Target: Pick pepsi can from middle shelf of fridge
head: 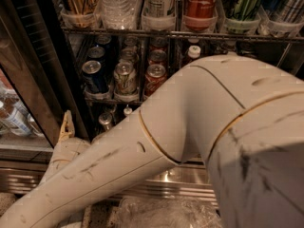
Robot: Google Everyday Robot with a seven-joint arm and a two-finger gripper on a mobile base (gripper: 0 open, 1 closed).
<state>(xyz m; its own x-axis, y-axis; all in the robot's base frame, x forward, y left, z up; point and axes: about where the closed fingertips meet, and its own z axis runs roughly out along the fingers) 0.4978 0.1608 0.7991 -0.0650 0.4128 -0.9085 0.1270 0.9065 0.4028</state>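
Observation:
Dark blue pepsi cans stand in the left lane of the middle shelf (112, 100), a wire rack with clear trays; the front pepsi can (94, 75) has a silver top and more blue cans stand behind it. The fridge (57, 75) has a dark interior. My gripper (66, 126) is low at the left, below and left of that shelf, near the fridge's door frame and apart from the can. My large white arm (199, 127) fills the lower right and hides much of the shelf.
A green-and-white can (125, 77) and a red cola can (155, 75) stand right of the pepsi lane. The upper rack (156, 33) holds tall bottles and a Coca-Cola can (200, 4). The ribbed steel base (28, 179) runs along the bottom. Bottles (14, 120) show at the far left.

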